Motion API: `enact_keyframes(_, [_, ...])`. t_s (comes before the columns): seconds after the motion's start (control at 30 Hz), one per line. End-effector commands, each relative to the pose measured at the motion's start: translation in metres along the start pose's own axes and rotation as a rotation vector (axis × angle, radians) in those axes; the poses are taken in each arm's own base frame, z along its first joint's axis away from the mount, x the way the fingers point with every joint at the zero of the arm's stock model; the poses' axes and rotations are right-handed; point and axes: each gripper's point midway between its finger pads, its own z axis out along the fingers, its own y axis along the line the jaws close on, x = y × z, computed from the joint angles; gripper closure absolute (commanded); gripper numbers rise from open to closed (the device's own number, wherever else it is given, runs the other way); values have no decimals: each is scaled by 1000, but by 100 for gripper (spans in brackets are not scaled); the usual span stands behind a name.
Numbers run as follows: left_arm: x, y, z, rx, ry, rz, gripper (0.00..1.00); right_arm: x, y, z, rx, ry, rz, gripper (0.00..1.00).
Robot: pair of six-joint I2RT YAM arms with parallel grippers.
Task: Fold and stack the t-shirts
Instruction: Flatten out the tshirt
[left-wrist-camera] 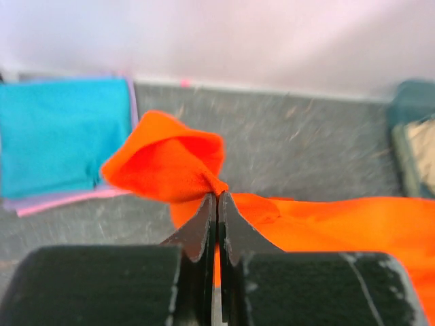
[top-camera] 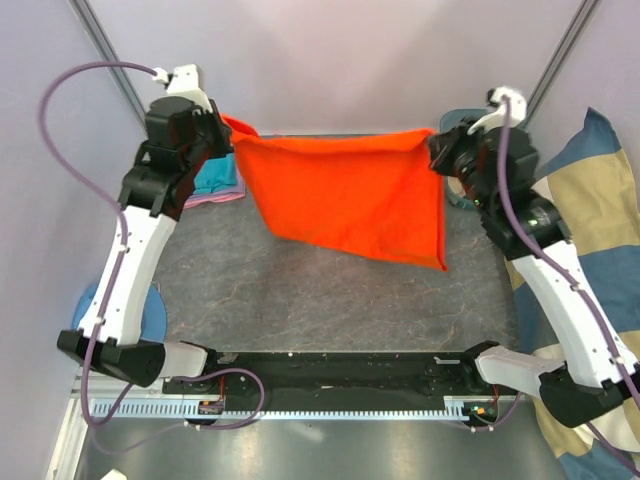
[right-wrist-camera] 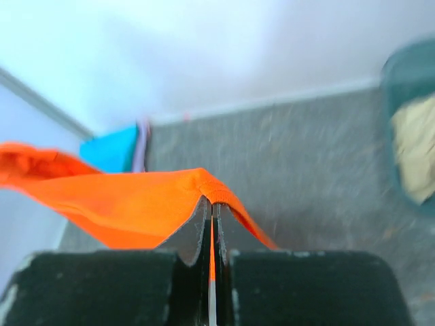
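Observation:
The bright orange t-shirt (top-camera: 350, 195) hangs stretched in the air between my two grippers above the grey table. My left gripper (top-camera: 222, 130) is shut on its left top corner; in the left wrist view (left-wrist-camera: 217, 197) the cloth (left-wrist-camera: 170, 163) bunches beyond the closed jaws. My right gripper (top-camera: 437, 145) is shut on its right top corner, and the right wrist view (right-wrist-camera: 212, 202) shows the orange hem (right-wrist-camera: 136, 204) pinched there. A folded teal t-shirt (top-camera: 215, 178) lies on a pink-lilac one (top-camera: 205, 199) at the back left. A beige t-shirt (right-wrist-camera: 414, 146) lies in a dark bin at the right.
The dark teal bin (top-camera: 460, 198) stands at the table's back right, mostly behind my right arm. The big blue-and-beige blocked fabric (top-camera: 600, 190) lies off the table's right side. A blue round pad (top-camera: 150, 310) sits by the left arm. The back wall is close behind the shirt.

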Motion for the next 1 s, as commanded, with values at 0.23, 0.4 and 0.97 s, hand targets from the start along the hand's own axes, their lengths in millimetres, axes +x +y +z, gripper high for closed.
enact_keyframes(0.23, [-70,3,-85,17,-160,84,98,-98,-17,-62,151,-233,-76,100])
enact_keyframes(0.4, [-69,13,-103,-20,-155,111,98,-106,-24,-83,180,-255,-99,100])
enact_keyframes(0.97, [-20,-6,-190,197,-64,39,98,-81,6,-138,-60,-125,-56,100])
